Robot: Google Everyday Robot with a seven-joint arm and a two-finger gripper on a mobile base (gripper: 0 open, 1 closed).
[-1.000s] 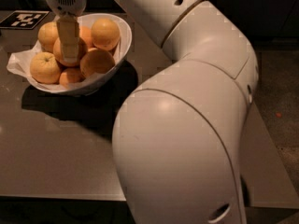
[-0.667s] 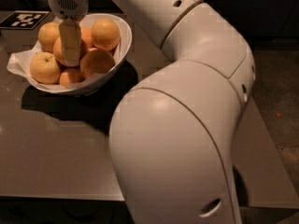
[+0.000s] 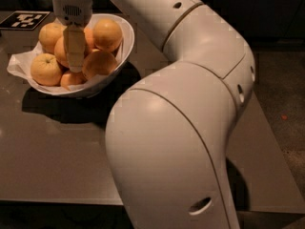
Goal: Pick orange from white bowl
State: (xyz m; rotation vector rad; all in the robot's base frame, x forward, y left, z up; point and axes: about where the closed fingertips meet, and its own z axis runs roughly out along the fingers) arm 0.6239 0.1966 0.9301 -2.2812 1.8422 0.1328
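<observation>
The white bowl (image 3: 125, 38) stands at the table's far left, lined with crumpled white paper (image 3: 17, 63). It holds several oranges (image 3: 46, 69) piled up. My gripper (image 3: 75, 66) hangs straight down from its white wrist into the middle of the pile. Its tip sits among the oranges, against the one in the centre (image 3: 63, 51) and beside another (image 3: 99, 63) to its right. My white arm fills the middle and right of the view.
The bowl stands on a dark grey table (image 3: 52, 151). A black-and-white marker tag (image 3: 24, 19) lies flat at the table's far left corner. The table's front edge runs along the bottom, and dark floor (image 3: 283, 94) lies to the right.
The gripper has shifted slightly right and down into the oranges. The arm's big elbow has swung a little to the left. The bowl and oranges have not moved.
</observation>
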